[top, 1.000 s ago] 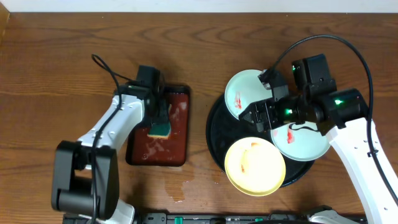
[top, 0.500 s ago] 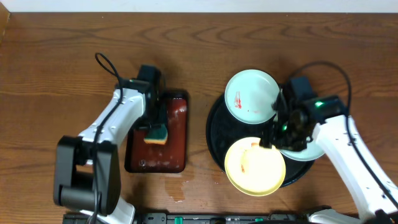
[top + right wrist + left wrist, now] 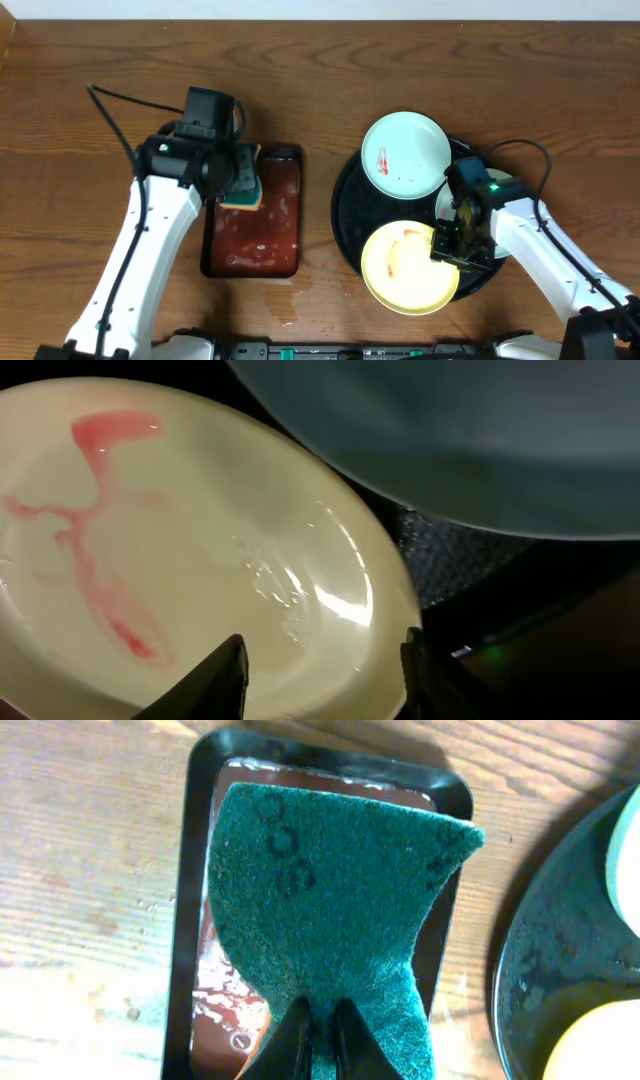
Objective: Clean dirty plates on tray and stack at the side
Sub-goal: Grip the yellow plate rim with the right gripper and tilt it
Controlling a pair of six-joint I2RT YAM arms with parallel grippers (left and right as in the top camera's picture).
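Observation:
The black tray (image 3: 343,215) holds three plates. A pale mint plate (image 3: 405,153) with red smears lies at its far side. A pale yellow plate (image 3: 408,268) (image 3: 180,540) with a red smear lies at its near side. Another pale plate (image 3: 450,450) is mostly hidden under my right arm in the overhead view. My right gripper (image 3: 450,240) (image 3: 320,680) is open, its fingers standing either side of the yellow plate's right rim. My left gripper (image 3: 238,180) (image 3: 322,1040) is shut on a green-faced sponge (image 3: 330,880), held above the small red-brown tray.
A rectangular red-brown tray (image 3: 290,160) (image 3: 190,920) holding wet reddish liquid sits left of the black tray (image 3: 560,950). Small water spots mark the wood table (image 3: 290,300) in front of it. Bare wood lies to the left and at the back.
My left gripper has shut on the sponge and lifted it toward the red-brown tray's far end. My right gripper came down to the yellow plate's rim and its jaws narrowed.

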